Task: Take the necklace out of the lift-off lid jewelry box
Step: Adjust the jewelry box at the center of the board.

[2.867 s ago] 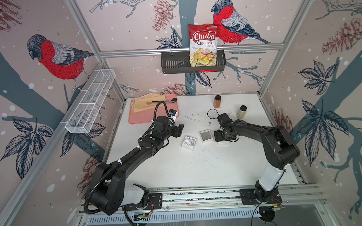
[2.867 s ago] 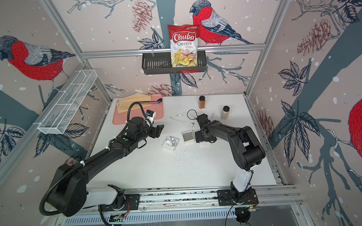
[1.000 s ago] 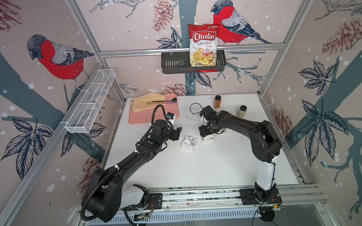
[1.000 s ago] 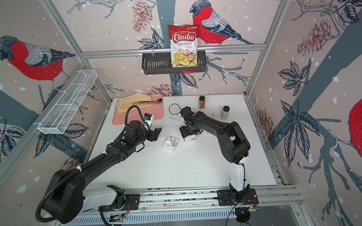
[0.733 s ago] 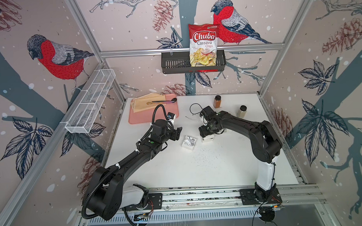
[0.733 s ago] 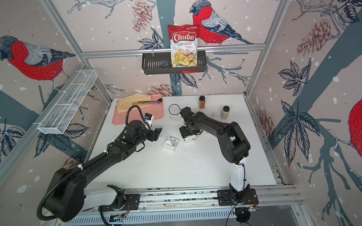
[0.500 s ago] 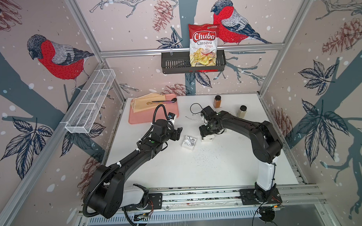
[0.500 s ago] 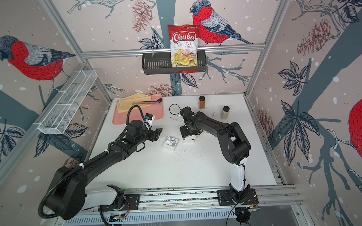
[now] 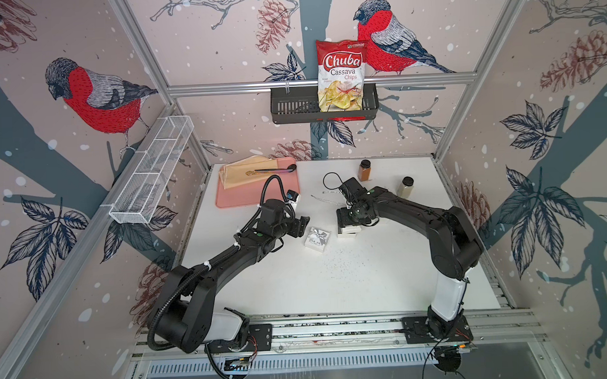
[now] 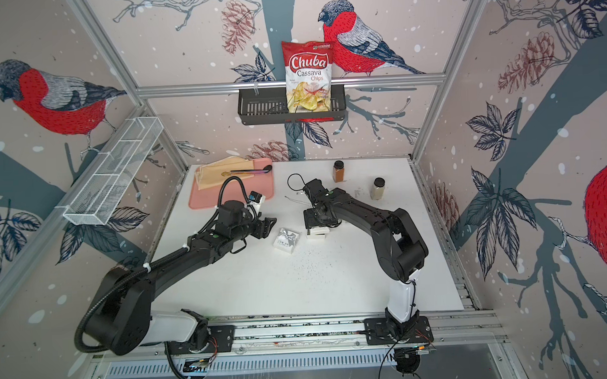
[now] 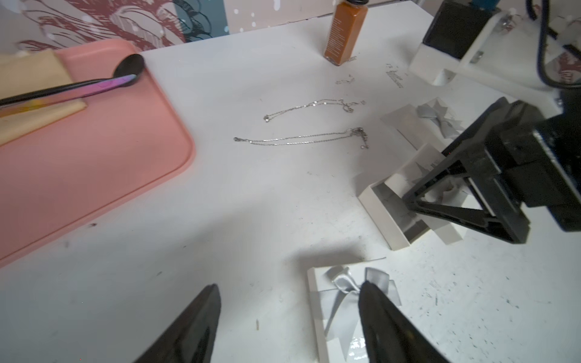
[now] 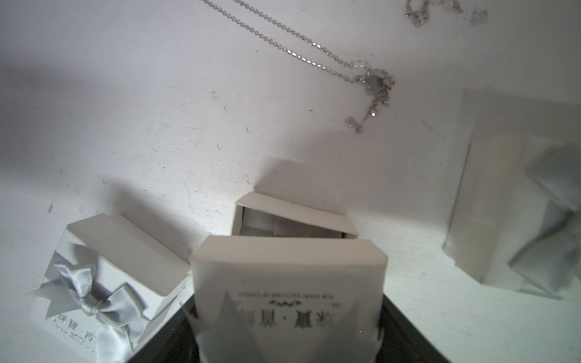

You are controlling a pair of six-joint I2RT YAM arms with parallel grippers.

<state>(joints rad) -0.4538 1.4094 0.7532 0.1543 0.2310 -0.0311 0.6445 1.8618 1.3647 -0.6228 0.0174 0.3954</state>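
Right gripper (image 9: 347,220) is clamping the white printed cardboard lid (image 12: 289,283) just above its open base (image 12: 292,217). Left gripper (image 11: 289,292) is hanging wide, empty. Thin silver chain necklace (image 11: 298,140) is lying on white table (image 9: 333,283), clasp pointing away from pink tray (image 11: 94,157).

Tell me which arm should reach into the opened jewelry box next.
Left, probably. The right gripper is shut on the lid, right next to the open box base. The left gripper hangs open and empty close by, beside the closed bow-topped box.
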